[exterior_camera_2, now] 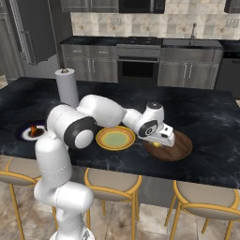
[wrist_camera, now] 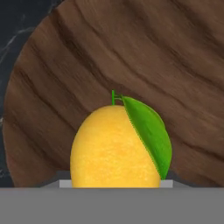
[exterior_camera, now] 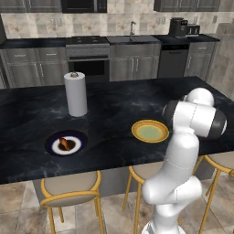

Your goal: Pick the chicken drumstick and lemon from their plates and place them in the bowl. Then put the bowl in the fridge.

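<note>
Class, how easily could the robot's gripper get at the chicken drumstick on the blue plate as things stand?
Probably not straight away. The gripper holds the lemon over the wooden bowl, so it must let go first. The drumstick lies uncovered on its plate, far along the counter, with nothing over it.

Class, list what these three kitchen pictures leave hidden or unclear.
- Fingertips: hand view, hidden behind the lemon; grip unclear.
- Bowl: left base view, blocked by the arm; right base view, partly covered by the gripper.
- Drumstick: both base views, too small for detail.
</note>
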You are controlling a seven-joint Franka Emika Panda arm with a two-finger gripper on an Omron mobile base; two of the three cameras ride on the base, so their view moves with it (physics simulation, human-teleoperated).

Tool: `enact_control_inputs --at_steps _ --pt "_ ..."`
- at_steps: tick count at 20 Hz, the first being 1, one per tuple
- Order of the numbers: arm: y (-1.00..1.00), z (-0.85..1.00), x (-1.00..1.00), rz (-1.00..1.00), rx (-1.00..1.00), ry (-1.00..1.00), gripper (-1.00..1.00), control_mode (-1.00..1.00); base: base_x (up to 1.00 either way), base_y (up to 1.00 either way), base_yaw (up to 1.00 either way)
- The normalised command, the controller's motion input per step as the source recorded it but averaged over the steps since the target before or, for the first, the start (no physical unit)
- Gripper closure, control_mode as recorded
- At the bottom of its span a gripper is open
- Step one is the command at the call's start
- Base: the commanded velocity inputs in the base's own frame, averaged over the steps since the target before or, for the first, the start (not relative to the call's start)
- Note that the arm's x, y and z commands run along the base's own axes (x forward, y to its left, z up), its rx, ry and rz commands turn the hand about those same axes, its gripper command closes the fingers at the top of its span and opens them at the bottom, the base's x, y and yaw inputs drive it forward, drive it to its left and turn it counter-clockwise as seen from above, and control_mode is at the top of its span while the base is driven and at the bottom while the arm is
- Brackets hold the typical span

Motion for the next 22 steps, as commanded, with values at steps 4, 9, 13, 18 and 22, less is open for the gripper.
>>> enact_control_inputs --at_steps 4,9,13,18,22 --pt "-0.13 -0.01 0.14 0.0 0.0 0.1 1.0 -1.0 0.0 0.0 0.0" --pt "-0.16 -0.05 0.13 0.01 0.0 0.09 1.0 -1.0 0.0 0.0 0.0" --pt "-0.11 -0.01 0.06 0.02 0.0 0.09 -1.0 -1.0 0.0 0.0 0.0" --pt "-0.04 -0.09 0.01 0.02 0.0 0.07 -1.0 -1.0 0.0 0.0 0.0" --pt "-0.01 -0.14 0.0 0.01 0.0 0.0 -1.0 -1.0 0.0 0.0 0.0"
